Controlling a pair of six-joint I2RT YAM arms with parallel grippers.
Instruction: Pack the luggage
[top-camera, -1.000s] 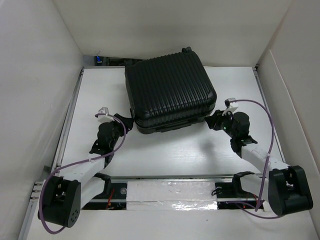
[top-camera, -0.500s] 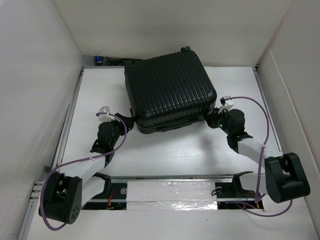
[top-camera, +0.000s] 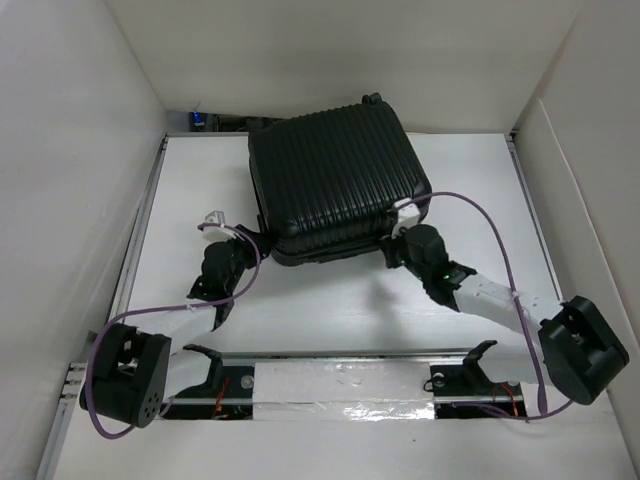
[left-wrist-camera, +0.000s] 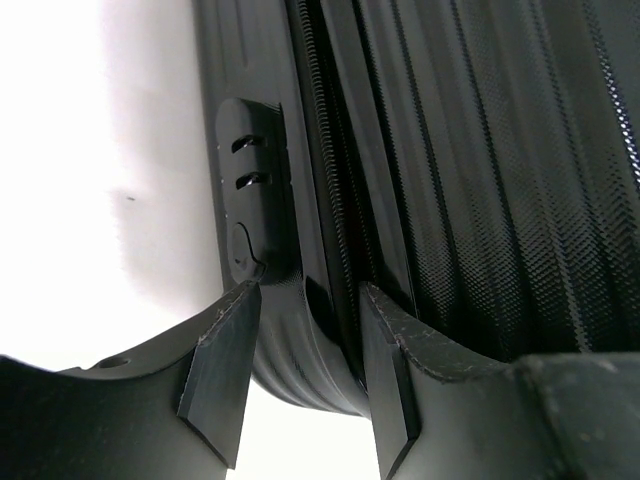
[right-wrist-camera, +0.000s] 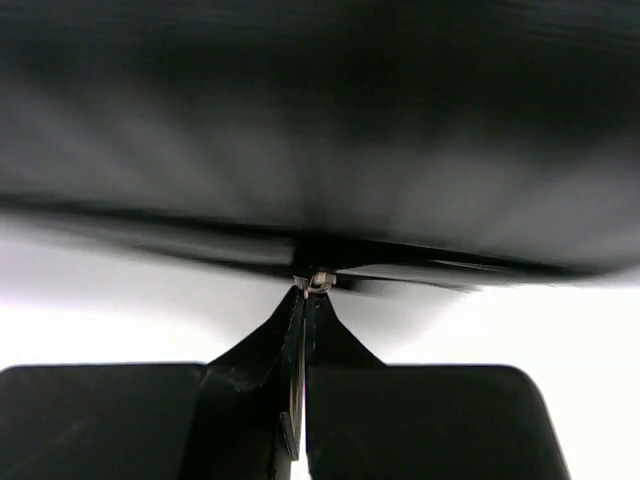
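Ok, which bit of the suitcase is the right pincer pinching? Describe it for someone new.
Find the black ribbed hard-shell suitcase on the white table. On its near edge, where the right pincer is shut, sits a small silver metal zipper pull: the only shiny part on the black seam.

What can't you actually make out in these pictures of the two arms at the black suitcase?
- Inside of the suitcase: hidden in every view, shells closed.
- What the right claw pinches: a tiny metal bit at its tips; right wrist view is blurred.
- Left claw: straddles the suitcase's edge; contact unclear, left wrist view is cropped.
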